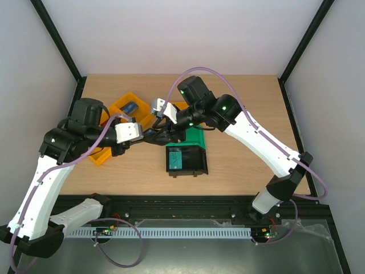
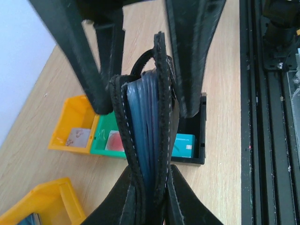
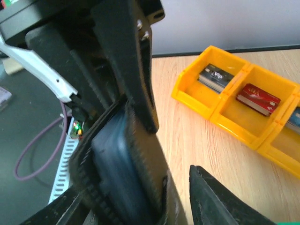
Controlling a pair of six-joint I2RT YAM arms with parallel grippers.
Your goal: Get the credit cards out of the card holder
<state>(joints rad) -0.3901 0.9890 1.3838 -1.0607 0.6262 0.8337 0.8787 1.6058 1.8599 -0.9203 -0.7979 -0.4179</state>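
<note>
The card holder [image 2: 150, 117], a black wallet with blue-grey lining, stands on edge above the table, and my left gripper [image 2: 151, 171] is shut on its lower end. My right gripper [image 3: 136, 187] straddles the wallet's other end with its jaws open. One finger [image 3: 215, 201] stands clear of the leather by a gap. In the top view both grippers meet over the table's middle around the wallet [image 1: 159, 136]. No card shows between the wallet's folds. A red credit card [image 3: 258, 98] lies in a yellow bin [image 3: 243, 122].
A black bin [image 2: 202, 136] holds a teal card [image 2: 185, 143]. Beside it are a green bin [image 2: 101, 136] with a pale red-spotted card and a yellow bin [image 2: 70, 112] with another. More yellow bins [image 1: 122, 103] stand at the back left, one with a dark card [image 3: 215, 77].
</note>
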